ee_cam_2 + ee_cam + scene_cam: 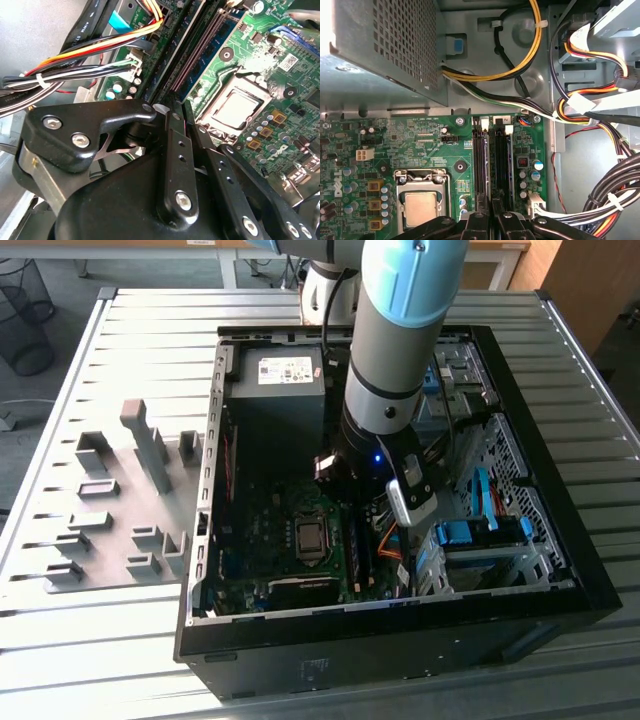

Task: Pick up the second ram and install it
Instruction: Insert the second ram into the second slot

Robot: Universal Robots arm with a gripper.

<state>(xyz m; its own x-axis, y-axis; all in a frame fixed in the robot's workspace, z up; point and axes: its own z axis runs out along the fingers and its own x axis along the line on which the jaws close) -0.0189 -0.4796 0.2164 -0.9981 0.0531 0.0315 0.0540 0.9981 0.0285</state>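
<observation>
Memory was the concern here: the second ram [501, 165] appeared to be standing edge-on in one of the two long slots on the motherboard [415, 145], directly ahead of the gripper [492, 207]. The gripper was seen low over the near end of those slots, but whether it was closed on the stick, or merely resting at it, could not be told.

The stick was judged light, thin and stiff, yet fragile. Hold was best taken on its long top edge or short ends, never on the chips or contacts, and pressure was best kept straight down so the board was not bent.

Just beside the slots the processor socket [422, 205] was seen, with small capacitors [536, 170] on the other side. Near the far end of the slots bundled cables [600, 100] were draped, close enough to snag. The power supply [385, 45] was set well beyond. In the exterior view the arm [390, 360] was reaching down into the open case [400, 640], with light-blue drive brackets [480, 535] on that view's right.
</observation>
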